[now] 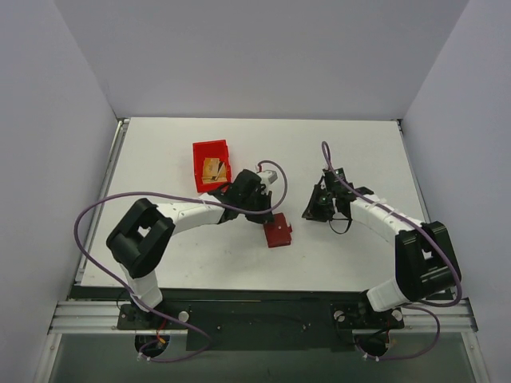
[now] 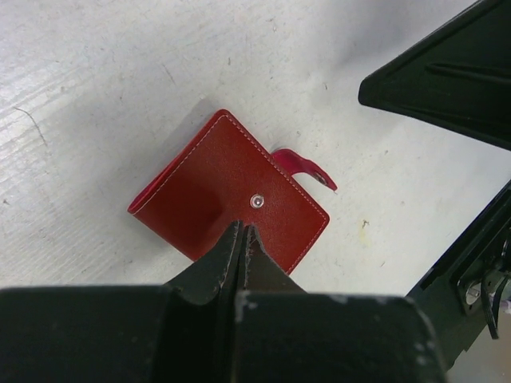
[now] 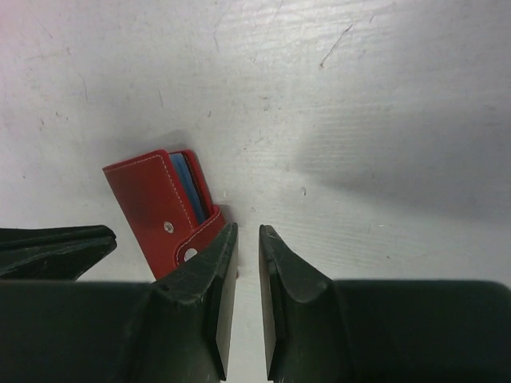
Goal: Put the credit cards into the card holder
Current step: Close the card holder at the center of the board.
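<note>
**A:** How is the left claw held?

**B:** The left claw is pressed fully together, and nothing is clamped in it. Its tips are placed over the far left part of the card holder, just beyond the snap stud. Whether the leather is actually touched cannot be told.

**A:** And the right claw?

**B:** The right claw is held slightly apart. A narrow gap is seen between the fingers, with only bare counter showing through it. The claw is held a little to the right of the card holder, clear of the snap tab.

**A:** Where is the card holder placed?

**B:** It is laid flat on the white counter between the two claws, closer to the left one. It is folded almost shut. The tab is left unfastened and is seen sticking out past one edge in the left wrist view. Along the open side, a light blue slot is glimpsed from the right wrist view.

**A:** Are the credit cards located?

**B:** Gold-tan credit cards are seen from above inside a bright red bin. The bin is set on the counter beyond the left wrist, apart from the card holder. How many cards are stacked there cannot be made out.
</note>
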